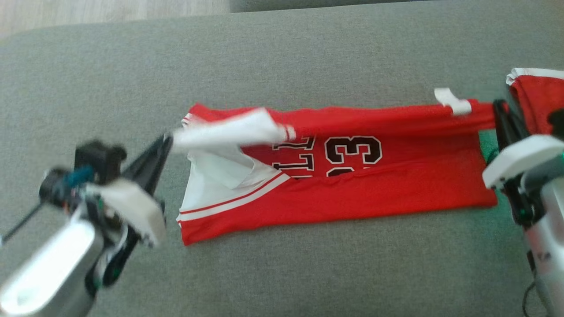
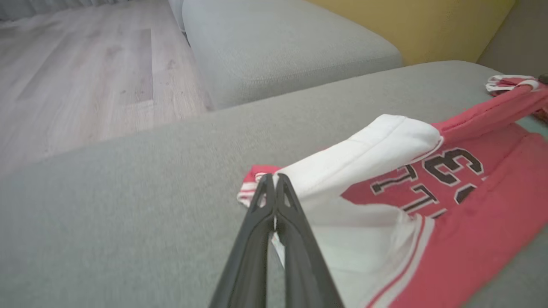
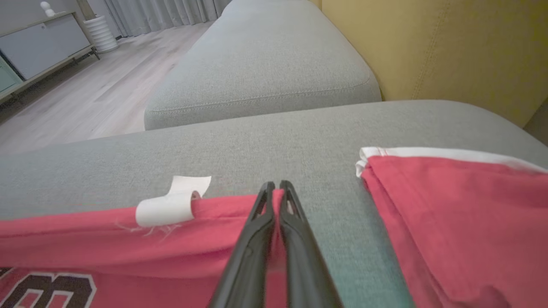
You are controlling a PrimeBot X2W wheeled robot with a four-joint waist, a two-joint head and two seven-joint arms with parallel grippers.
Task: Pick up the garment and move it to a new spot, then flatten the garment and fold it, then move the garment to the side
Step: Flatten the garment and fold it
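The garment is a red jersey with black numbers and white trim, folded lengthwise on a grey cushion. Its far edge is lifted and stretched between my two grippers. My left gripper is shut on the white-lined edge at the garment's left end, seen close in the left wrist view beside the jersey. At the right end, my right gripper is shut on the red hem, just right of a white label sewn to the garment.
Another red cloth with white trim lies at the right edge, close to my right arm. A second grey cushion, a yellow backrest and wooden floor lie beyond.
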